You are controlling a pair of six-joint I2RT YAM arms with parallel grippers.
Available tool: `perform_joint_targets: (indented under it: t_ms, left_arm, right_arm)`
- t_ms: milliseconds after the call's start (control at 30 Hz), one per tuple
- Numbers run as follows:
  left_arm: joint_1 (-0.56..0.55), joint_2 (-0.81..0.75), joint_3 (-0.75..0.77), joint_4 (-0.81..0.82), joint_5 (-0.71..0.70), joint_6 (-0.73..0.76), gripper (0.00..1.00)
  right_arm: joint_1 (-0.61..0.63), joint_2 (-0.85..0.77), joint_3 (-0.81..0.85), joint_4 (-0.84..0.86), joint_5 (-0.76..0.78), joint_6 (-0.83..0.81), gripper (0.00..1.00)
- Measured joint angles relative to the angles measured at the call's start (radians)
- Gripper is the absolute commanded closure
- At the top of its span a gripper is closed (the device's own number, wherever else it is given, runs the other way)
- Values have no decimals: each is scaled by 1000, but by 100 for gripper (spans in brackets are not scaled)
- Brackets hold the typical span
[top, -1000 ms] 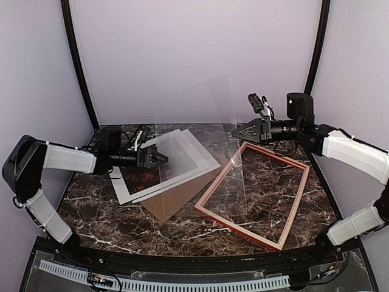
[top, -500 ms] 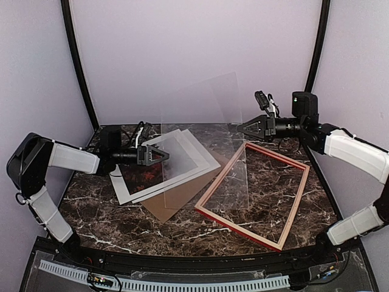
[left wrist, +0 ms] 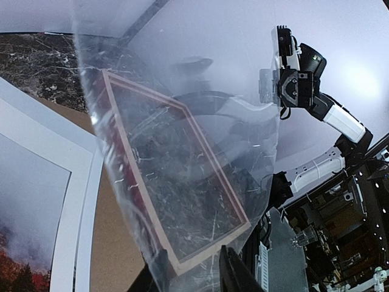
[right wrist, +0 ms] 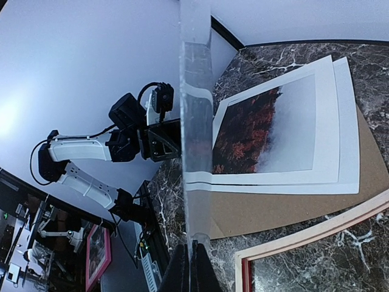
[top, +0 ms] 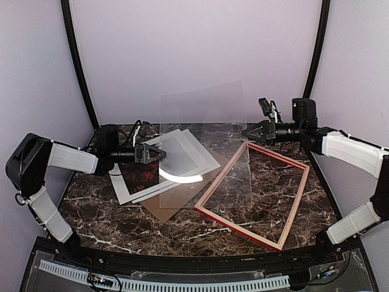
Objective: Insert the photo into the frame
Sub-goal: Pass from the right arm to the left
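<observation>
Top external view: both arms are working on a large clear, thin rectangular sheet [top: 206, 137], which is standing nearly upright above the dark marble counter [top: 103, 207].

- Right tool [top: 246, 131]: pressed together on the sheet's upper right edge. The right wrist view is showing that edge running straight into the closed tips.
- Left tool [top: 160, 152]: a second ago its jaws were spread wide; now they are narrowing around the sheet's lower left edge. In the left wrist view the sheet's side edge is sitting between the two dark fingers [left wrist: 234, 277]. I cannot tell whether they are pinching it yet.
- The sheet is now showing a bright curved glare low on its face that was absent before. It is probably flexing or tilting as the second hold comes on.
- Misty-sky print of reddish-orange trees with a white margin, the photo [top: 141, 177]: lying image-up, unmoved, on a pale sheet [right wrist: 349, 121] and a brown backing board [top: 167, 210], left of the frame and not touching it.
- Large thin wooden frame with red edges [top: 238, 229]: lying flat, pale side up, with bare marble showing through its opening.

Judgement: the clear pane is likely going into the frame first. The photo step is not yet starting.
</observation>
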Motion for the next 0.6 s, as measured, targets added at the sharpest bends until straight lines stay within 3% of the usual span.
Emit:
perform_joint_targets:
  t_ms: [333,600]
  left_arm:
    - [-5,-7,0,90,63,-70,85]
    - [-5,-21,-5,98,61,-82,87]
  right_arm:
    - [-3,39,-46,5,-18,-26,100]
    - [-10,39,-55,27,-13,-21,100]
